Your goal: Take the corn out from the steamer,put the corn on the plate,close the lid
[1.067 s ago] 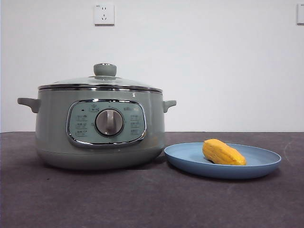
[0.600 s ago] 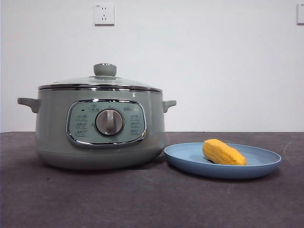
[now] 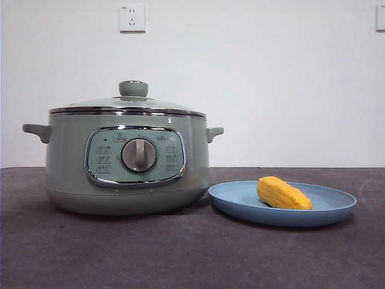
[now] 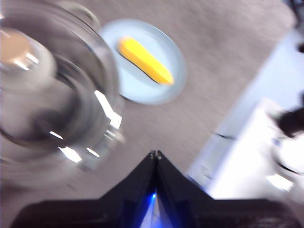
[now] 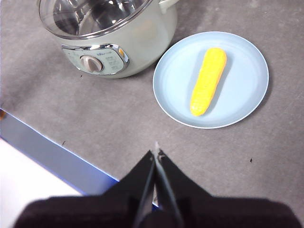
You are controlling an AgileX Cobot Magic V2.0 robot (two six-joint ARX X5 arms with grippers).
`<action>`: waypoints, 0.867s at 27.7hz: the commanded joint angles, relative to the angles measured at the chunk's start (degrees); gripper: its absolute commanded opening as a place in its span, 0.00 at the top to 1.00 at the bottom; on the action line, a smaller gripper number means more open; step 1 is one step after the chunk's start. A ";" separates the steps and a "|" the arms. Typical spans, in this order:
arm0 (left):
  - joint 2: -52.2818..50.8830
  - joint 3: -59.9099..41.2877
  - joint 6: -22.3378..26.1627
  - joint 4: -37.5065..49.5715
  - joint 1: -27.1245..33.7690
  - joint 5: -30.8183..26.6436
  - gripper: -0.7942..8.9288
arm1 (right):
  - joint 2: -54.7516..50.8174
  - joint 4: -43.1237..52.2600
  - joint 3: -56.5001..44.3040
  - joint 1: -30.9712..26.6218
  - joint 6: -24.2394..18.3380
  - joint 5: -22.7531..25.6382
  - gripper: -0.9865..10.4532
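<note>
The corn (image 3: 283,193) lies on its side on the plate (image 3: 240,208), which sits just beside the steamer (image 3: 72,174) on the grey tabletop (image 3: 180,253). The lid (image 3: 129,103) rests closed on the steamer. Both arms are raised clear; the left gripper (image 4: 155,154) and right gripper (image 5: 156,151) have their fingers together, holding nothing.

A plain white wall (image 3: 289,84) is seen behind the scene, evenly lit and without windows. A white rectangular wall socket (image 3: 132,18) is mounted high on it, and the edge of a second white plate (image 3: 380,17) is cut off at the upper right corner. The foreground is filled by a dark grey, felt-like tabletop (image 3: 180,253). In the right wrist view, a blue strip (image 5: 52,154) is shown along the table's edge, with a white surface (image 5: 23,190) beyond it.
</note>
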 commanded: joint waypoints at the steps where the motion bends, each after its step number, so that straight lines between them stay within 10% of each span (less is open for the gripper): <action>1: -0.37 0.13 2.12 6.34 1.44 -3.52 0.92 | 0.02 0.17 -0.20 0.11 0.09 0.04 0.91; 16: -16.63 -2.36 10.14 26.51 16.63 -4.94 0.92 | 0.02 0.17 -0.20 0.11 0.09 0.04 0.91; 24: -33.33 -27.26 10.60 46.88 23.08 -7.10 0.92 | 0.02 0.17 -0.20 0.11 0.09 0.04 0.91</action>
